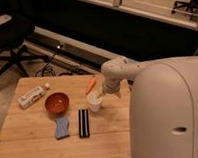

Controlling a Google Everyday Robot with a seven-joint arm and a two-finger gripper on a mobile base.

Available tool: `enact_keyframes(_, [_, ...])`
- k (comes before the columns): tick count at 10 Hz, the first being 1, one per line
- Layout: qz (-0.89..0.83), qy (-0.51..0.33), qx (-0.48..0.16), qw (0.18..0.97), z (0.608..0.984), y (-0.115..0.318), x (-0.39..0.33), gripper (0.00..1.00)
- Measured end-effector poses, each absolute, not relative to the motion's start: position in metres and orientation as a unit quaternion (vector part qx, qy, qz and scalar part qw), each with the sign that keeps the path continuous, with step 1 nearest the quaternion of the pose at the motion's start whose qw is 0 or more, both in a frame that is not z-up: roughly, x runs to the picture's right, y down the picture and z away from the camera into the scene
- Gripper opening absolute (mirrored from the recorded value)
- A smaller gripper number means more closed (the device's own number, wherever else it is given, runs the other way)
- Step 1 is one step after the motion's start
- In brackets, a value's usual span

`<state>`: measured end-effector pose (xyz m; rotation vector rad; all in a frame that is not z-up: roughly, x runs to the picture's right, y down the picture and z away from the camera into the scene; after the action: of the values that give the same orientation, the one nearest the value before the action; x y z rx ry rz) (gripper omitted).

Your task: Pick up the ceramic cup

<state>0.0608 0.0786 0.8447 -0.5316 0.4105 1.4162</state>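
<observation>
The ceramic cup (95, 102) is small, white and round. It stands on the wooden table (34, 135) near the middle, right of the reddish-orange bowl (56, 102). My gripper (102, 95) hangs from the white arm (117, 74) and sits right above the cup's right rim, overlapping it.
An orange carrot (91, 85) lies just behind the cup. A white bottle (31, 96) lies at the left. A blue sponge (62, 127) and a black striped bar (83, 122) lie in front. A black office chair (11, 44) stands left on the floor, with cables nearby.
</observation>
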Motion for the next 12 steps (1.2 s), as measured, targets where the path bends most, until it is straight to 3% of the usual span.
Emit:
enact_keyframes(2, [0.631,0.194,-0.256,0.706,0.861,0.091,0.058,0.70])
enact_keyframes(5, [0.616,0.176,-0.294,0.709,0.879,0.101,0.042,0.38])
enact_keyframes(8, [0.629,0.144,-0.277,0.711,0.867,0.071,0.050,0.08])
enact_keyframes(10, [0.651,0.129,-0.253,0.704,0.852,0.051,0.069,0.00])
enact_keyframes(12, [0.672,0.111,-0.242,0.691,0.835,0.039,0.086,0.00])
